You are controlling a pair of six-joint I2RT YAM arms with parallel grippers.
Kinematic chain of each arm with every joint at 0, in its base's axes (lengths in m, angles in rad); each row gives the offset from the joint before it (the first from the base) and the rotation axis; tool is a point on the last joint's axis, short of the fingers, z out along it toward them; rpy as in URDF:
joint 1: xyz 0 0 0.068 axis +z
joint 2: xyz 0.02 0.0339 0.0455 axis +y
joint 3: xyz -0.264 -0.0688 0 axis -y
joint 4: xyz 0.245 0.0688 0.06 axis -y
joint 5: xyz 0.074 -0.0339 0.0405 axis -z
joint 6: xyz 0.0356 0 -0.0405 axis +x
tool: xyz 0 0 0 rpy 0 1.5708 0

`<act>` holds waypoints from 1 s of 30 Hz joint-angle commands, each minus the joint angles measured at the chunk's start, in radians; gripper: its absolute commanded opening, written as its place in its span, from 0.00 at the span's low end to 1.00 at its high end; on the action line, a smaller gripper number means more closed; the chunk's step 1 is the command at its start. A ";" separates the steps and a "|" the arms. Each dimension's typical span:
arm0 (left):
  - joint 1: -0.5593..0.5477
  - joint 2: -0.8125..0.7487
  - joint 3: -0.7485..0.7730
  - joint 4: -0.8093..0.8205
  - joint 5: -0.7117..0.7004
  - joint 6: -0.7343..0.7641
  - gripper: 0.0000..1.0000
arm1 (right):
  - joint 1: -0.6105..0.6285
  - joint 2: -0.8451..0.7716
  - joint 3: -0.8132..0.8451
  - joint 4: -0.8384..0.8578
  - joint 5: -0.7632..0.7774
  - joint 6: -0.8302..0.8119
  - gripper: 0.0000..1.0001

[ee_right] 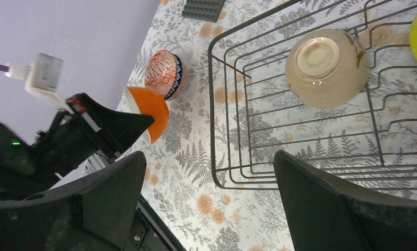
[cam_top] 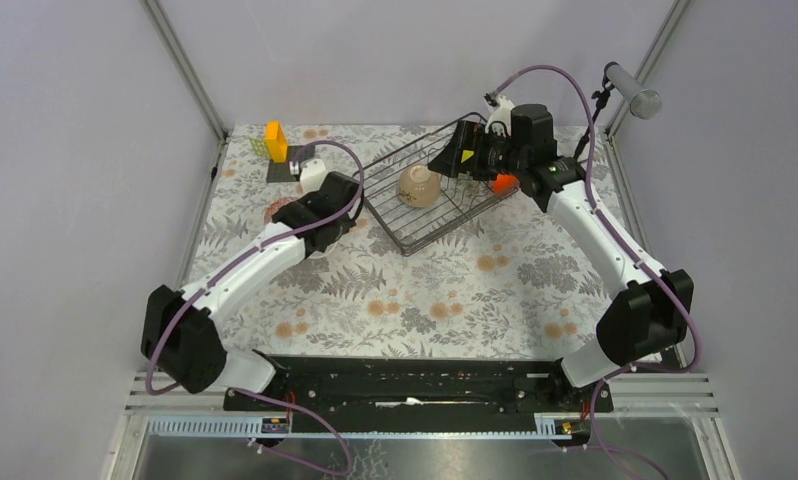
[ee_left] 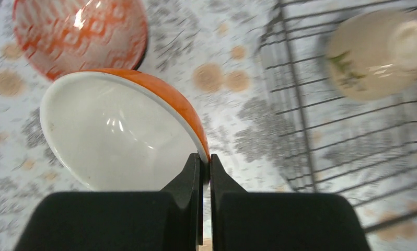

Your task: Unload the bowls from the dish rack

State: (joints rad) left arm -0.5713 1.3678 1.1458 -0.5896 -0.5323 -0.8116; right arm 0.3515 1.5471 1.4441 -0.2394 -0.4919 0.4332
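My left gripper (ee_left: 205,164) fingers clamped on the rim of the orange bowl (ee_left: 117,136), held left of the dish rack (ee_right: 212,104), red patterned bowl (ee_right: 162,73) just beside it on the table, my right gripper (ee_right: 209,157) fingers wide apart over the rack, beige bowl (ee_right: 326,68) inside it

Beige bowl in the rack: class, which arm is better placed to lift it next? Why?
Likely right: the right jaws stand open and empty over the dish rack, facing the beige bowl; the left jaws are shut on an orange bowl outside the rack.
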 commanded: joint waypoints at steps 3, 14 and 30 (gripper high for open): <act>-0.015 0.088 -0.005 -0.185 -0.061 -0.064 0.00 | 0.004 -0.022 -0.008 -0.039 0.061 -0.059 1.00; -0.014 0.300 0.064 -0.227 -0.037 0.050 0.14 | 0.006 -0.029 -0.052 -0.040 0.097 -0.090 1.00; -0.012 0.249 0.059 -0.148 0.078 0.078 0.44 | 0.093 0.062 -0.066 -0.006 0.292 -0.157 0.97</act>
State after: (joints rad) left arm -0.5819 1.6962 1.1709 -0.7639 -0.4686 -0.7395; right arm 0.3981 1.5642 1.3426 -0.2756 -0.2813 0.3206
